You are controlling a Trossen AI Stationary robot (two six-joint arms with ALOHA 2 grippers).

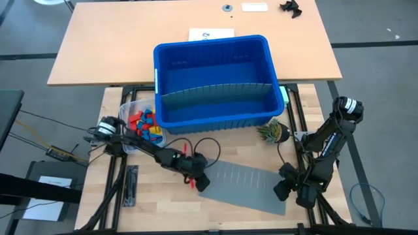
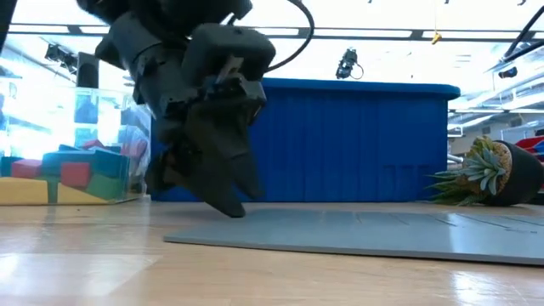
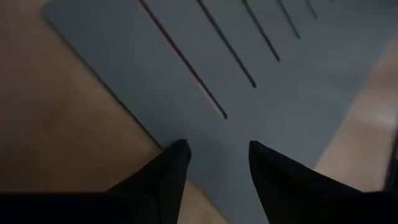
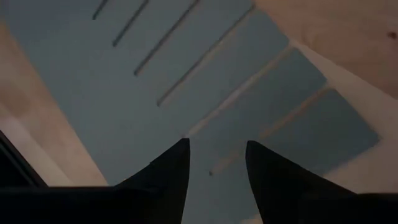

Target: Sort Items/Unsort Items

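High view first: the left gripper (image 1: 199, 182) sits low at one end of the grey divider sheet (image 1: 245, 186) lying flat on the table (image 1: 163, 209), the right gripper (image 1: 287, 189) at the other end. The toy blocks (image 1: 147, 125) are piled in a clear tub (image 1: 127, 108) just beside the blue bin (image 1: 212, 78), which already has one divider standing across it. A small potted plant (image 1: 274, 132) lies near the bin's corner.

Low view: dark fingers come right down to the sheet's edge (image 2: 225, 200), tips at the surface. The sheet is thin and flat, so they could skate over it or push it along instead of getting under.

Left wrist view: fingers (image 3: 168, 177) apart, straddling the sheet's near edge, nothing clamped.

Right wrist view: fingers (image 4: 168, 174) likewise parted above the slotted end, empty. If one arm lifts before the other has hold, I'd expect the sheet to pivot, slip free or swing toward that plant.
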